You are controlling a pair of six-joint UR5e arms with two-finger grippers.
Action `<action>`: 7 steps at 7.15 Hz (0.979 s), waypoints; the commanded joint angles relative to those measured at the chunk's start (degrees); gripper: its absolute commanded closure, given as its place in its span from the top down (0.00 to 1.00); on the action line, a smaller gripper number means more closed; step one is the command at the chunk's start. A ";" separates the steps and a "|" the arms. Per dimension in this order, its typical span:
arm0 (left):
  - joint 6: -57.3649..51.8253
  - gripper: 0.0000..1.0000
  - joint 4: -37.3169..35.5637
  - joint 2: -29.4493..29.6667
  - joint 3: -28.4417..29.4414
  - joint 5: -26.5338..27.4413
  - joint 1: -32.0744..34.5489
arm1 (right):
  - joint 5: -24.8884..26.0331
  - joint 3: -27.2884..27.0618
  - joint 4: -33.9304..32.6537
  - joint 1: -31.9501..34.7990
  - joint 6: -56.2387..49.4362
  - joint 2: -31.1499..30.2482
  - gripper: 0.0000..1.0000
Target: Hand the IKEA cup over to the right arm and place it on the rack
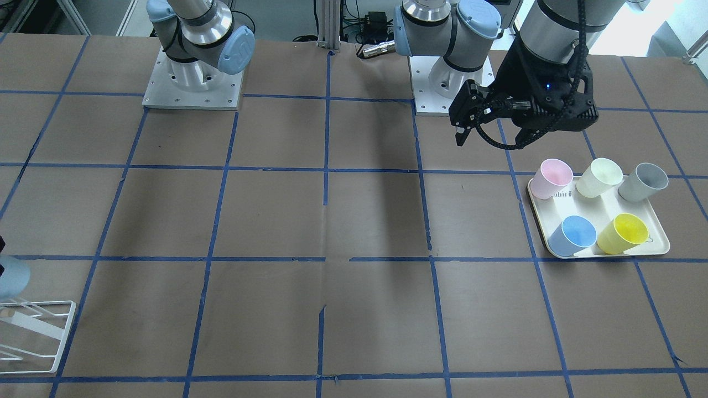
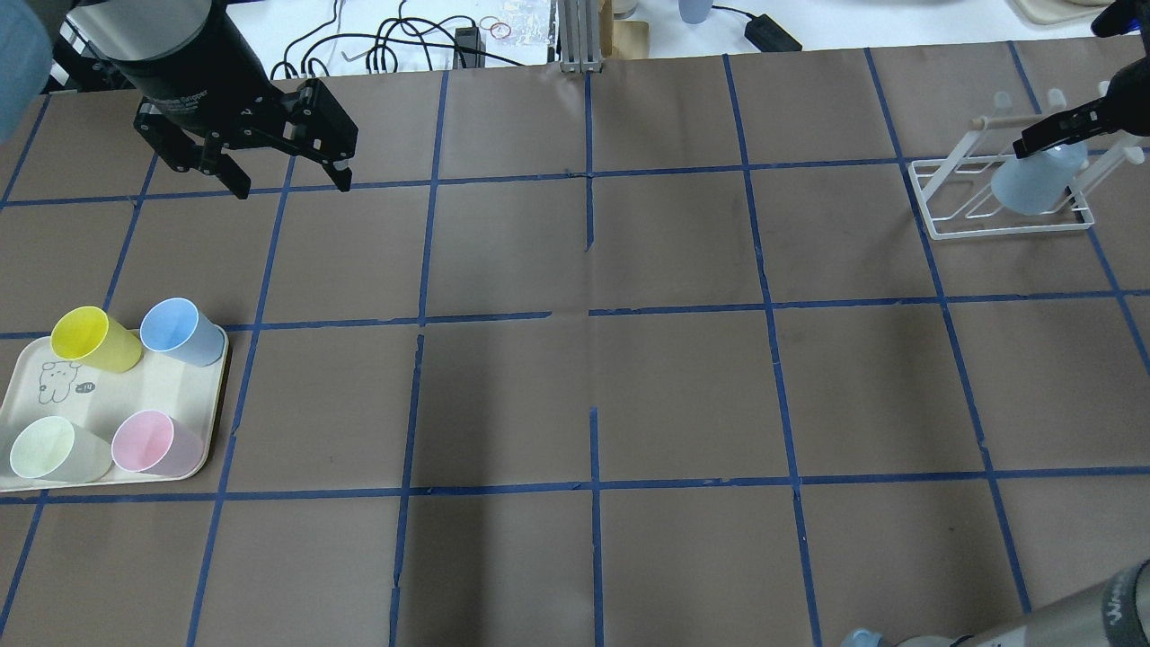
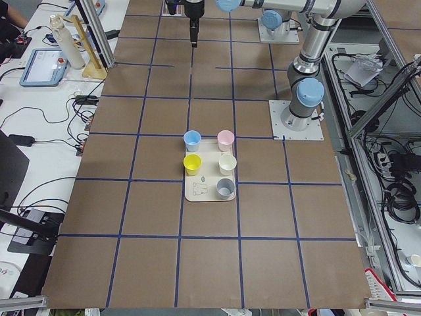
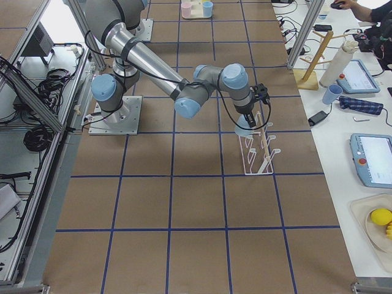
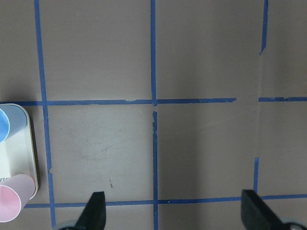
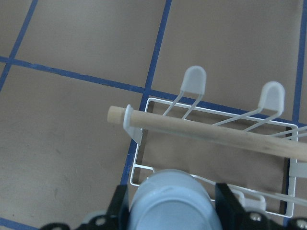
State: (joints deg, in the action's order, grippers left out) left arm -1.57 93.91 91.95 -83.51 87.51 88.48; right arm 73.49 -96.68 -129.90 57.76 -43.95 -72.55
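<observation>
The pale blue IKEA cup (image 2: 1033, 184) is held tilted over the white wire rack (image 2: 952, 193) at the far right. My right gripper (image 2: 1053, 133) is shut on it. In the right wrist view the cup's base (image 6: 172, 201) sits between the black fingers (image 6: 229, 199), below the rack's wooden bar (image 6: 201, 129). I cannot tell whether the cup rests on a peg. The cup (image 1: 11, 276) and rack (image 1: 44, 323) also show at the front view's left edge. My left gripper (image 2: 287, 184) is open and empty, high above the table beyond the tray.
A cream tray (image 2: 27, 395) at the left holds a deeper-blue cup (image 2: 180, 331), a yellow cup (image 2: 85, 337), a pink cup (image 2: 153, 442) and a pale green cup (image 2: 49, 449). A grey cup (image 1: 644, 181) shows in the front view. Cables lie past the far edge.
</observation>
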 commanded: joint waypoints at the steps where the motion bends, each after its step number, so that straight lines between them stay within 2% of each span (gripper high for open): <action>1: 0.96 1.00 0.57 0.25 0.45 0.12 -0.06 | -0.01 -0.09 0.00 0.07 0.01 0.65 0.34; 2: 3.13 1.00 2.58 0.60 0.62 0.12 -0.06 | 0.07 -0.09 0.00 0.07 0.01 1.53 0.34; 5: 3.42 1.00 1.90 0.78 0.89 0.47 0.29 | -0.01 -0.09 -0.09 0.07 0.01 2.94 0.35; 6: 3.42 1.00 1.81 0.78 0.37 0.47 0.90 | 0.07 -0.09 -0.09 0.07 0.01 2.94 0.40; 7: 3.33 1.00 1.72 0.69 0.62 0.38 1.16 | -0.10 -0.09 -0.09 0.07 0.01 2.94 0.68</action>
State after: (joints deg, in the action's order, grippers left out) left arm 1.83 95.75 92.71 -82.91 87.93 89.20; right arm 73.50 -96.77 -129.99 57.83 -43.94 -69.71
